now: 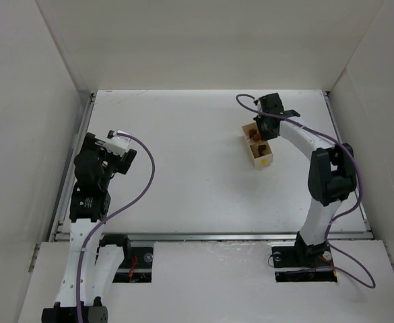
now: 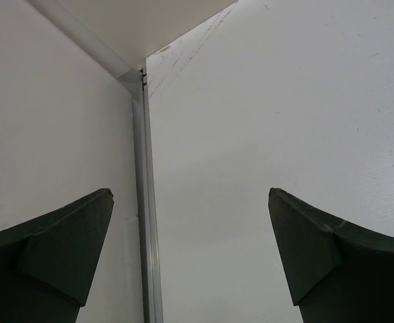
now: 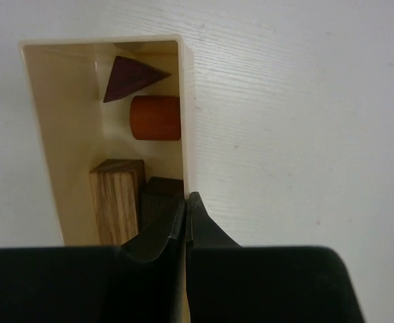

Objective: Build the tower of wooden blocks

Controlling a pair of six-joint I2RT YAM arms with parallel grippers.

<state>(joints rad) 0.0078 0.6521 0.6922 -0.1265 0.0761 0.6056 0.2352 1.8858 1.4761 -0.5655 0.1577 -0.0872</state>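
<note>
White table (image 1: 183, 182) — right wrist alone shows right hand (image 3: 186, 202) clamping box (image 3: 55, 134) wall; left hand (image 2: 190, 195) apart.

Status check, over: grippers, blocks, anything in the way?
Left gripper open, empty. Right gripper pinched on cream box wall. Four blocks inside box, none stacked. No obstruction seen.

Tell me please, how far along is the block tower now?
Nothing is stacked yet: the triangular block, orange cylinder, striped tan block and dark block all lie inside the cream box. In hand: the right gripper pinches the box's wall; the left gripper hangs open, empty. Left: the whole tower.
</note>
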